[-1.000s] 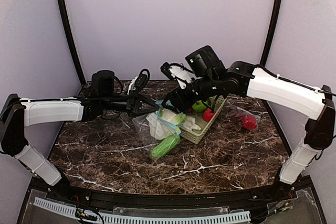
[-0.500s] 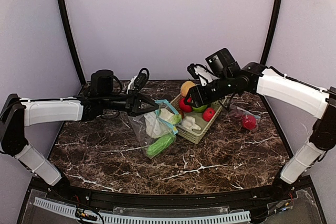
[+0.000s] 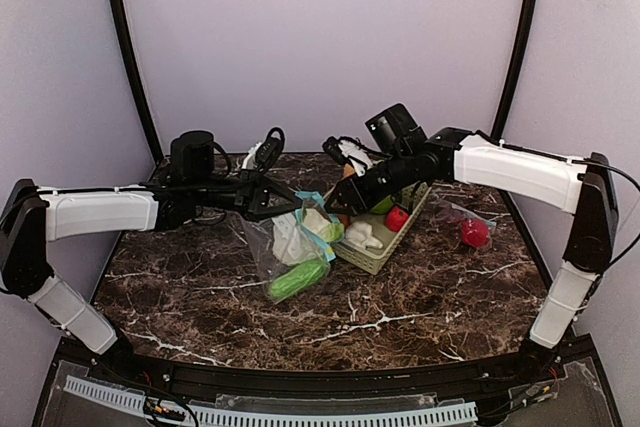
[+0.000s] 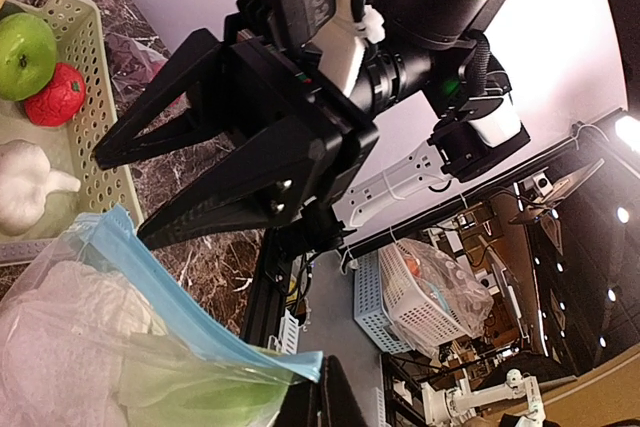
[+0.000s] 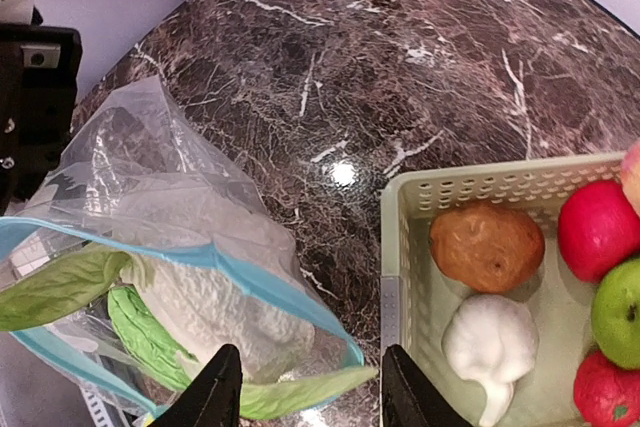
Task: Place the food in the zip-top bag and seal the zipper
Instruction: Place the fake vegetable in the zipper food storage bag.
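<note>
The clear zip-top bag (image 3: 292, 247) with a blue zipper strip hangs from my left gripper (image 3: 284, 205), which is shut on its top edge (image 4: 300, 365). Inside it are a white cauliflower with green leaves (image 5: 215, 312) and a green vegetable (image 3: 297, 279). My right gripper (image 3: 341, 199) is open and empty, hovering above the gap between the bag mouth (image 5: 250, 267) and the pale green basket (image 5: 400, 247). The basket holds a brown-orange vegetable (image 5: 488, 245), a white garlic (image 5: 490, 342), a red apple (image 5: 598, 229), a green apple (image 5: 620, 309) and a red fruit (image 5: 605, 392).
A red toy fruit (image 3: 474, 233) lies on a second clear bag on the marble table at the right. The basket (image 3: 378, 257) sits just right of the hanging bag. Black frame posts stand at both back corners.
My right gripper drew back to the right over the basket, then came left and lower toward the bag mouth. The hanging bag has swung slightly left.
</note>
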